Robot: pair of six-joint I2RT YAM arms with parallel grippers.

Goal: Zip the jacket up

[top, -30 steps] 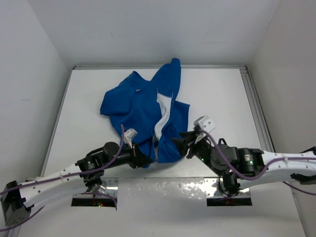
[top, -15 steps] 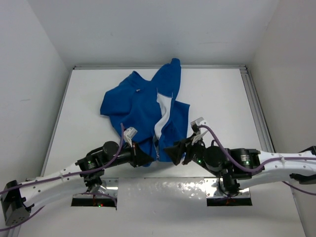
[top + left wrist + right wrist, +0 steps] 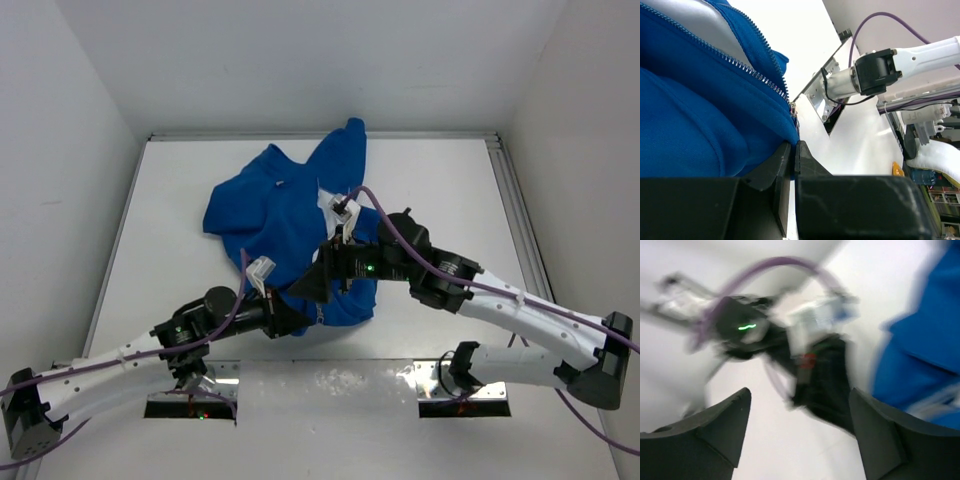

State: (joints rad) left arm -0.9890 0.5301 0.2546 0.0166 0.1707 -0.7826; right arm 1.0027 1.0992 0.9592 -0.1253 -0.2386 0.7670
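Observation:
The royal-blue jacket [image 3: 285, 215] lies crumpled in the middle of the white table, its front open and the pale lining showing. My left gripper [image 3: 303, 322] is shut on the jacket's bottom hem beside the silvery zipper [image 3: 747, 70]. The left wrist view shows the fingertips [image 3: 785, 152] pinching blue fleece [image 3: 700, 130]. My right gripper [image 3: 310, 286] hovers over the jacket's lower front, open wide and empty. The right wrist view is blurred by motion: nothing lies between the spread fingers [image 3: 732, 412], with the left arm's wrist [image 3: 820, 375] beyond them and blue fleece [image 3: 925, 350] at right.
White walls close in the table on three sides, with a metal rail [image 3: 515, 215] along the right edge. Shiny mounting plates [image 3: 330, 380] line the near edge. The right arm's base [image 3: 875, 75] shows in the left wrist view.
My right arm has swung to the left, from beside the jacket's hem to over its lower front, and its jaws have opened wide. The left gripper has kept its grip without moving.

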